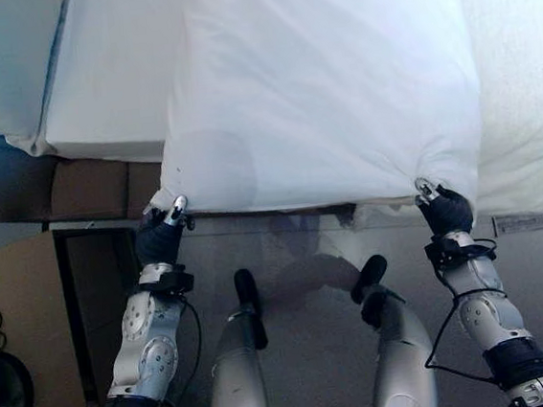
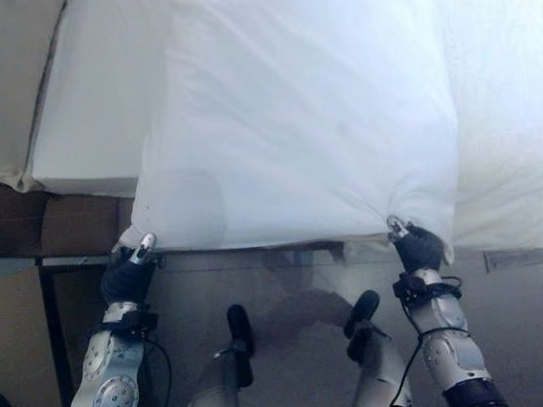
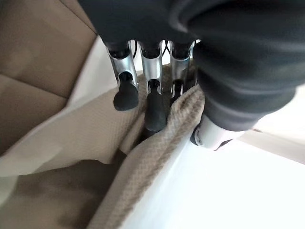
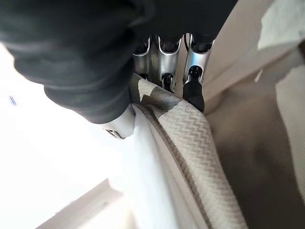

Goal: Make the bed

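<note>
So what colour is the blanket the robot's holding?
White on top; the blanket shows best in the left eye view. Both the left hand and right hand pinch its edge.

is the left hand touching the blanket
Touching. The left wrist view shows the left hand with fingers and thumb pinching the blanket edge between them; the right hand grips its corner likewise.

A grey floor (image 1: 315, 257) runs along the near side of the bed, darker in patches and crossed by a pale strip (image 1: 533, 222) at the right. To the left, a brown padded frame (image 1: 87, 188) lines the side of the white mattress (image 1: 110, 75). Below it stands a tan cardboard box (image 1: 24, 333), with a dark opening (image 1: 99, 307) just beside it. Bright light washes the upper right, leaving the floor in shade.
</note>
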Controlling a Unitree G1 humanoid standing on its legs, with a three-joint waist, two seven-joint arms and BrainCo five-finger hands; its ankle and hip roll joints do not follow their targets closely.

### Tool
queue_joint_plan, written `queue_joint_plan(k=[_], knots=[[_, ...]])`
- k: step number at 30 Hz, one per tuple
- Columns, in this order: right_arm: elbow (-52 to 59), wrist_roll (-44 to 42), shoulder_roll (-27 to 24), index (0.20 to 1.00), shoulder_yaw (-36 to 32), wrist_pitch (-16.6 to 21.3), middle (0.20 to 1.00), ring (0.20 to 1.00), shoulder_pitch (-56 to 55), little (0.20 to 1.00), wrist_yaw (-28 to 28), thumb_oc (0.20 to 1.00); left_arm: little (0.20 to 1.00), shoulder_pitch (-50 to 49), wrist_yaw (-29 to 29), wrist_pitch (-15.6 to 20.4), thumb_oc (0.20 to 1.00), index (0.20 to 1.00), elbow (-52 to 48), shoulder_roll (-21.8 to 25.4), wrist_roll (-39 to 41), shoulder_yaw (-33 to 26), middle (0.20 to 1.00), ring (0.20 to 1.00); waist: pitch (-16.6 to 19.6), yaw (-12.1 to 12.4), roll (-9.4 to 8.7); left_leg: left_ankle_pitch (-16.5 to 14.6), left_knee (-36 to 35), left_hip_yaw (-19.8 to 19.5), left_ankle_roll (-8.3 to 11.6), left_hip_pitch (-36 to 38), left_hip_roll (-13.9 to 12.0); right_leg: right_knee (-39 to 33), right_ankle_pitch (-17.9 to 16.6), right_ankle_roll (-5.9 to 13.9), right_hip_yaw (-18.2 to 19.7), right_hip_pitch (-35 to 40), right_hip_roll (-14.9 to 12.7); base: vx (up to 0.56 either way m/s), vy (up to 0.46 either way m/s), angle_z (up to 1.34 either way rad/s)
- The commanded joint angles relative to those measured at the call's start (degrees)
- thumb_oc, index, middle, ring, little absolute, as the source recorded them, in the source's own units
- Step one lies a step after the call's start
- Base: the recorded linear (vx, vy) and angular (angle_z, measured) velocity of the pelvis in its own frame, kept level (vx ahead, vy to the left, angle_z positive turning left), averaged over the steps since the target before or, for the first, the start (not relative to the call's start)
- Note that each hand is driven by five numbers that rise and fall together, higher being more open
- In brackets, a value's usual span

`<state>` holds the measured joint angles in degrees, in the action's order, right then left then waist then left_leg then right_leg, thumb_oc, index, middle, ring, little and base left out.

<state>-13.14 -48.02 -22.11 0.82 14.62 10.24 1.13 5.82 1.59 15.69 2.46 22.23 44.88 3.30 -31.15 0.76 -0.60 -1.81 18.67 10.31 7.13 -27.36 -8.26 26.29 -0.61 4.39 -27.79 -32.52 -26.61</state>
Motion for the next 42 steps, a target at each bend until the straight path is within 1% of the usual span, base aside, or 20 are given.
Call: queue_joint_plan(k=[1,4,6,9,14,16,18,19,20,21,24,25,26,27,28,29,33,35,38,42], knots=[[-5.7,2.8,-3.8,0.200,-4.0,1.2,0.200,0.200,-4.7,0.200,2.5,0.200,0.200,-2.5,2.3,5.8,0.200,0.200,5.4,3.3,-1.8,-8.7,0.200,0.200,1.4,0.4,-0.35,-0.8,1.7,-0.6,-1.41,-4.9,1.2,-0.1,-3.4,6.23,0.6,-2.2,-1.4,-0.03,-0.029,0.01],[-9.3,2.7,-3.8,0.200,-3.6,1.2,0.200,0.200,-3.4,0.200,3.0,0.200,0.200,-1.4,2.7,5.4,0.200,0.200,8.3,3.4,-3.6,-7.1,0.200,0.200,1.4,0.1,-0.25,-1.1,2.9,-0.5,-1.50,-7.2,1.0,1.2,-2.9,5.88,1.5,-4.5,-1.2,-0.03,-0.025,0.01],[-14.7,3.1,-4.4,0.200,-2.9,0.9,0.200,0.200,-0.9,0.200,4.3,0.200,0.200,0.9,3.7,4.9,0.200,0.200,14.9,2.7,-3.3,-5.5,0.200,0.200,1.4,-0.2,0.02,-1.3,4.4,-0.3,-1.49,-10.1,0.6,2.5,-2.2,5.49,2.2,-7.3,-1.0,-0.04,-0.037,0.04],[-19.2,3.8,-4.8,0.200,-2.4,0.7,0.200,0.200,1.6,0.200,5.4,0.200,0.200,3.1,5.0,4.9,0.200,0.200,18.3,2.3,-3.6,-4.7,0.200,0.200,1.4,-0.3,0.14,-1.5,5.7,-0.2,-1.51,-12.8,0.3,3.5,-1.8,5.26,3.2,-9.9,-0.9,-0.02,-0.026,0.02],[-31.8,6.9,-5.9,0.200,0.2,-1.1,0.200,0.200,8.4,0.200,8.9,0.200,0.200,10.2,8.5,3.4,0.200,0.200,30.9,2.4,-5.0,-0.9,0.200,0.200,1.4,-0.9,0.12,-2.5,10.9,-0.3,-1.69,-20.9,-0.4,8.6,0.6,4.28,5.4,-17.8,-0.1,-0.01,-0.035,0.04],[-33.5,7.8,-6.1,0.200,0.8,-1.4,0.200,0.200,9.9,0.200,9.3,0.200,0.200,11.6,8.9,3.3,0.200,0.200,32.3,2.6,-5.5,-0.1,0.200,0.200,1.4,-1.0,0.12,-2.9,12.2,-0.5,-1.70,-22.6,-0.6,9.8,1.3,4.06,5.8,-19.6,0.0,0.00,-0.015,0.00],[-38.9,11.3,-7.3,0.200,3.9,-3.2,0.200,0.200,13.9,0.200,9.9,0.200,0.200,14.9,10.2,1.7,0.200,0.200,39.0,2.2,-7.1,2.2,0.200,0.200,1.4,-1.1,-0.05,-3.9,16.1,-0.7,-1.82,-27.0,-0.8,13.4,3.0,3.47,7.1,-23.9,0.4,0.00,0.000,0.00],[-39.1,11.3,-7.3,0.200,3.9,-3.2,0.200,0.200,14.3,0.200,9.9,0.200,0.200,15.3,10.2,1.7,0.200,0.200,39.2,2.2,-7.1,2.1,0.200,0.200,1.4,-1.1,-0.07,-4.0,16.5,-0.7,-1.82,-27.3,-0.8,13.7,3.1,3.45,7.2,-24.3,0.3,0.02,-0.054,-0.07],[-42.4,12.8,-7.8,0.200,5.7,-4.3,0.200,0.200,16.7,0.200,10.2,0.200,0.200,17.4,11.0,0.4,0.200,0.200,43.2,2.0,-8.7,3.7,0.200,0.200,1.4,-1.2,-0.33,-4.9,19.3,-0.8,-1.90,-30.3,-1.2,15.9,4.3,2.86,7.9,-26.7,0.2,0.02,-0.042,-0.09],[-42.7,12.8,-7.8,0.200,5.7,-4.3,0.200,0.200,17.1,0.200,10.1,0.200,0.200,17.7,11.0,0.4,0.200,0.200,43.4,2.0,-8.7,3.6,0.200,0.200,1.4,-1.2,-0.35,-5.1,19.8,-0.8,-1.90,-30.7,-1.2,16.3,4.5,2.83,8.0,-27.2,0.2,0.04,-0.055,-0.10],[-47.2,15.9,-8.7,0.200,8.4,-6.2,0.200,0.200,20.4,0.200,9.9,0.200,0.200,20.2,11.1,-1.5,0.200,0.200,48.6,2.4,-11.3,6.3,0.200,0.200,1.4,-1.2,-0.48,-6.6,24.1,-0.9,-2.03,-34.7,-1.6,20.2,6.7,2.12,9.6,-31.0,0.1,0.04,-0.031,0.02],[-49.9,18.6,-9.2,0.200,10.5,-7.4,0.200,0.200,22.5,0.200,9.9,0.200,0.200,21.8,10.9,-3.3,0.200,0.200,52.1,2.5,-14.0,8.4,0.200,0.200,1.4,-1.2,-0.50,-7.4,26.7,-0.9,-2.12,-36.9,-1.7,22.4,8.0,1.55,10.3,-32.9,0.0,0.00,0.000,0.00],[-50.1,18.6,-9.2,0.200,10.5,-7.3,0.200,0.200,22.8,0.200,9.9,0.200,0.200,22.1,10.8,-3.2,0.200,0.200,52.4,2.5,-14.1,8.3,0.200,0.200,1.4,-1.2,-0.53,-7.6,27.1,-0.9,-2.11,-37.2,-1.8,22.7,8.2,1.53,10.4,-33.3,0.0,0.05,-0.027,-0.02],[-54.2,20.5,-9.4,0.200,11.5,-8.6,0.200,0.200,24.5,0.200,9.1,0.200,0.219,24.0,11.0,-5.1,0.219,0.219,56.6,2.3,-17.5,9.9,0.219,0.219,1.4,-1.1,-0.52,-8.6,29.9,-0.9,-2.27,-39.0,-2.0,25.2,9.4,0.98,10.9,-34.9,-0.3,0.05,-0.016,-0.06],[-55.4,21.5,-9.4,0.570,12.3,-9.3,0.570,0.570,25.3,0.570,9.2,0.570,0.605,24.6,11.3,-5.7,0.605,0.605,57.7,2.6,-18.5,10.4,0.605,0.605,1.4,-1.0,-0.47,-8.9,30.7,-1.1,-2.42,-39.5,-2.2,26.1,10.0,0.82,11.1,-35.6,-0.4,0.07,-0.021,-0.09],[-57.3,22.9,-9.5,1.000,13.1,-10.1,1.000,1.000,26.7,1.000,8.9,1.000,1.000,25.5,10.9,-6.8,1.000,1.000,60.4,2.5,-19.8,10.6,1.000,1.000,1.4,-1.0,-0.57,-9.7,32.3,-1.2,-2.71,-40.5,-2.2,27.7,10.8,0.50,11.4,-36.7,-0.6,0.04,-0.008,-0.07],[-58.8,24.6,-8.8,1.000,14.3,-10.8,1.000,1.000,27.1,1.000,8.6,1.000,1.000,25.9,10.9,-8.1,1.000,1.000,62.5,2.5,-23.0,11.5,1.000,1.000,1.4,-1.0,-0.56,-11.0,35.1,-1.3,-3.33,-41.9,-2.4,30.8,12.4,-0.10,12.8,-38.9,-1.0,0.04,0.005,-0.02],[-60.5,26.1,-9.1,1.000,14.2,-11.4,1.000,1.000,26.6,1.000,7.9,1.000,1.000,25.0,9.9,-9.5,1.000,1.000,64.2,2.7,-29.1,13.3,1.000,1.000,1.4,-0.9,-0.52,-11.8,36.8,-1.2,-3.89,-42.4,-2.5,32.3,13.2,-0.53,13.1,-39.3,-1.9,0.00,0.000,0.00],[-61.4,27.1,-9.4,1.000,14.2,-12.1,1.000,1.000,25.5,1.000,7.3,1.000,1.000,23.4,9.1,-10.3,1.000,1.000,65.9,2.9,-30.8,13.0,1.000,1.000,1.4,-1.0,-0.72,-11.8,36.7,-1.0,-4.14,-42.0,-2.5,32.0,12.9,-0.62,12.7,-39.0,-2.2,0.00,-0.004,0.06],[-62.8,29.4,-10.0,1.000,12.8,-12.5,1.000,1.000,22.0,1.000,7.0,1.000,1.000,19.7,8.2,-10.7,1.000,1.000,67.2,3.7,-30.9,10.3,1.000,1.000,1.4,-0.9,-0.70,-11.1,34.4,-0.3,-4.24,-39.5,-2.1,29.4,11.7,-0.37,11.8,-36.6,-2.2,-0.03,-0.002,-0.06]])
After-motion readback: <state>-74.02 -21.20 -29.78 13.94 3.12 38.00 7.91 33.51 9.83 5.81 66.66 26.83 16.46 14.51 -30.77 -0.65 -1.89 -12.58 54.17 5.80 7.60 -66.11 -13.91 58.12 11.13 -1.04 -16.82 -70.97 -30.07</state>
